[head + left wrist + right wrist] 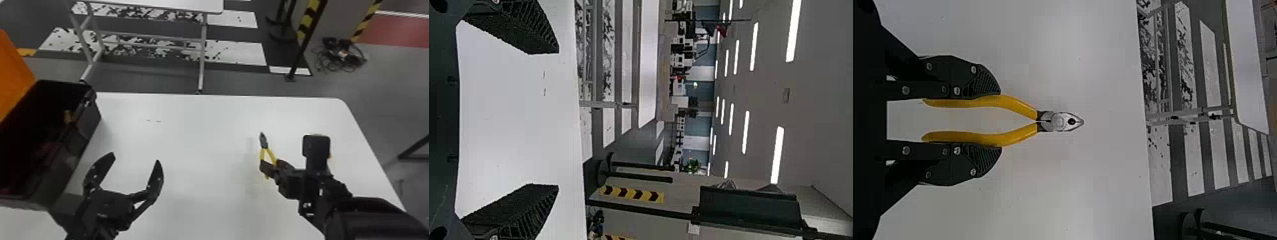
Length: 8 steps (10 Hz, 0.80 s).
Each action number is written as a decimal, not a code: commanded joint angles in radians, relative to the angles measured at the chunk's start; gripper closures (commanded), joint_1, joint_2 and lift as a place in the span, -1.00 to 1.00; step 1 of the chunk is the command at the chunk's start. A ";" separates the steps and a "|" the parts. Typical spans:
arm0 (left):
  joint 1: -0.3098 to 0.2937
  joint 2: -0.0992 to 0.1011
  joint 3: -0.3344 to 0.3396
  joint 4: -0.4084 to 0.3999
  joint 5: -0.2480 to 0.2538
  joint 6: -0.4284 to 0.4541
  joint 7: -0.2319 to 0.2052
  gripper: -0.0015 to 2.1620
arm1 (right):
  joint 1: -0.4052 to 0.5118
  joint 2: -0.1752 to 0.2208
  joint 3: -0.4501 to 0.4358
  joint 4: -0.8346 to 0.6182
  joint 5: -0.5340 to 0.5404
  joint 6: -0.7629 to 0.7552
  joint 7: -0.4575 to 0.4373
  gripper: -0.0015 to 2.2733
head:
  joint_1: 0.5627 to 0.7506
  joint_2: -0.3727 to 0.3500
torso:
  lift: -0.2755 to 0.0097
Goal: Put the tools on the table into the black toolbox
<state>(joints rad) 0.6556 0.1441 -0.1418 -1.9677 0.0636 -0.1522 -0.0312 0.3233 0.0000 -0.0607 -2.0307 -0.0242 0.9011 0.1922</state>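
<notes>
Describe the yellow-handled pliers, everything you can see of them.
The pliers have two yellow handles, plastic-looking and spread apart, and a short grey metal-looking head whose tapered jaws are closed. The right gripper clasps the handles from their outer sides. Over the right of the table, the head points away from the robot; contact with the tabletop is unclear.

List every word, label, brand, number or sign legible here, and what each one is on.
None is legible.
Table: two tiny dark marks, too small to make out.
Yellow-handled pliers and black toolbox: no readable text.
Yellow-and-black strip: stripes, no readable wording.
</notes>
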 commanded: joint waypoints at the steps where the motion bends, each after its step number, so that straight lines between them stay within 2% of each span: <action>1: -0.007 -0.003 -0.004 -0.028 0.009 0.026 -0.021 -0.98 | 0.042 0.001 0.007 -0.033 0.004 -0.083 0.021 0.97 | 0.41 -0.19 | 0.41; 3: -0.027 -0.012 -0.013 -0.074 0.045 0.145 -0.053 -0.98 | 0.103 0.001 0.016 -0.077 0.006 -0.187 0.064 0.97 | 0.41 -0.20 | 0.41; 4: -0.041 -0.014 -0.002 -0.102 0.102 0.219 -0.088 -0.98 | 0.134 0.001 0.027 -0.094 0.009 -0.233 0.079 0.97 | 0.41 -0.20 | 0.41; 5: -0.056 -0.014 0.018 -0.128 0.194 0.305 -0.128 -0.98 | 0.157 0.001 0.038 -0.100 0.020 -0.279 0.090 0.97 | 0.41 -0.20 | 0.41; 7: -0.071 -0.015 0.044 -0.168 0.251 0.388 -0.164 -0.98 | 0.184 0.001 0.068 -0.102 0.049 -0.340 0.107 0.97 | 0.41 -0.18 | 0.41; 8: -0.100 -0.012 0.067 -0.172 0.318 0.467 -0.179 -0.98 | 0.203 0.001 0.088 -0.102 0.061 -0.392 0.116 0.97 | 0.41 -0.16 | 0.41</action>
<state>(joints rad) 0.5691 0.1301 -0.0859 -2.1362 0.3490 0.2735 -0.2096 0.5163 0.0000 0.0173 -2.1322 0.0305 0.5375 0.3077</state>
